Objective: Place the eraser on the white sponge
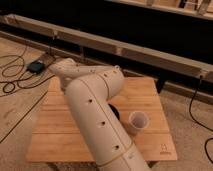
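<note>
apparently the gripper lies hidden behind the big white arm (95,115), which bends over the left half of the wooden table (147,90), so i cannot tell whether it is open or closed. the eraser and white sponge are hidden too. a plastic cup (138,120) stands right of the arm, near a dark bowl edge (115,111).

I see a surface (150,95) of pale wood slats, smooth and matt. My arm (95,117) wears a cream plastic shell, smooth with a soft sheen. The cup (138,121) looks like cloudy plastic. My claw sits hidden behind the arm.
</note>
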Tool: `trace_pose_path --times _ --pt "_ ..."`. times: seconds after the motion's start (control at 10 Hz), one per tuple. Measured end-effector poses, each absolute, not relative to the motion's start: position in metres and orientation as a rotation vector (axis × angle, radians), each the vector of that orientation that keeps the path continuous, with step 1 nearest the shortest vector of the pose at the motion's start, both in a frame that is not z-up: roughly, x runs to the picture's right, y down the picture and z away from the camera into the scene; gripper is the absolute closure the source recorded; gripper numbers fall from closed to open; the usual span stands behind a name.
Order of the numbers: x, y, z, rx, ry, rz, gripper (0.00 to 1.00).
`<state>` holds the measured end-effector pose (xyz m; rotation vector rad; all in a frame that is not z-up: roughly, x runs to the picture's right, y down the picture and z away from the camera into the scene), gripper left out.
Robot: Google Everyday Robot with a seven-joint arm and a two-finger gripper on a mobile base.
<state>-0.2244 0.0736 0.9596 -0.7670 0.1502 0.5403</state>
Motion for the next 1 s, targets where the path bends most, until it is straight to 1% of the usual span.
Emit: trace_pose_path --times 0.1,0.5,1.0 --pt "-0.219 0.073 0.960 -0.771 0.153 0.547 1.00" --pt "-0.204 0.072 0.954 -0.777 0.150 0.545 1.00" --pt "-0.177 0.034 0.929 -0.725 0.101 0.571 1.00"
